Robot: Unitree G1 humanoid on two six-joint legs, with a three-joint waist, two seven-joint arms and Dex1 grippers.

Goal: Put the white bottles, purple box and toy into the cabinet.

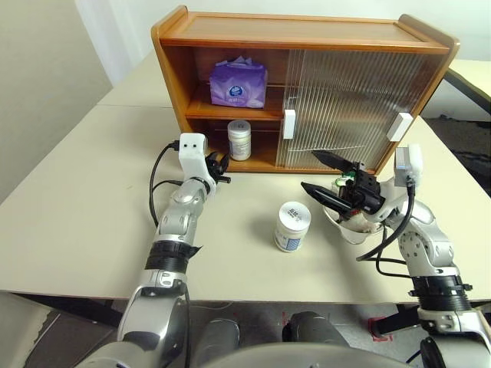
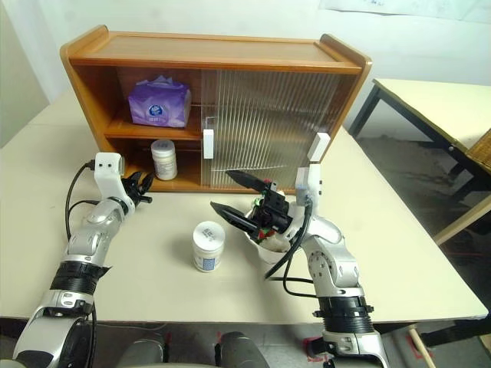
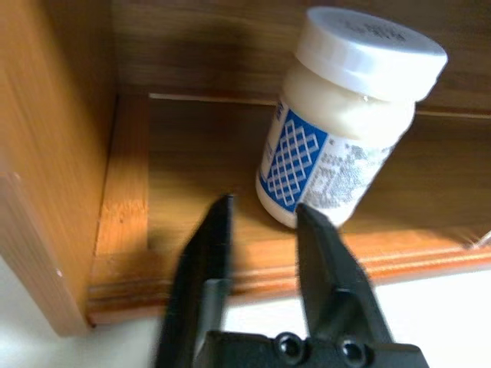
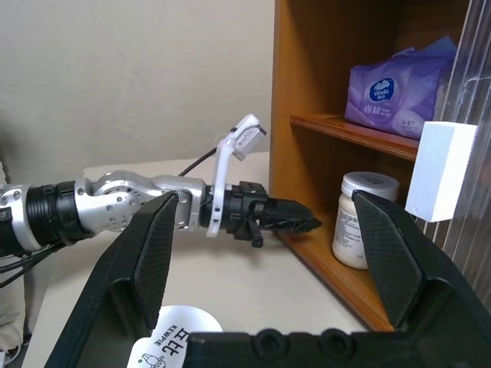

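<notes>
The cabinet (image 1: 307, 34) stands at the back of the table, its left half open. The purple box (image 1: 238, 83) lies on the upper shelf. One white bottle (image 1: 239, 139) stands on the lower shelf. My left gripper (image 1: 222, 166) hangs just outside that shelf's front edge, its fingers (image 3: 326, 245) drawn close with a slim gap and nothing between them. A second white bottle (image 1: 292, 226) stands upright on the table. My right gripper (image 1: 309, 169) is wide open, pointing left above a bowl (image 1: 341, 226). Red and green bits of the toy (image 2: 265, 230) peek from under it.
Ribbed sliding doors (image 1: 345, 107) with white handles (image 1: 289, 123) cover the cabinet's right half. Bare tabletop (image 1: 84, 215) spreads left and in front of the arms. A second table (image 2: 437, 100) stands off to the right across a gap of floor.
</notes>
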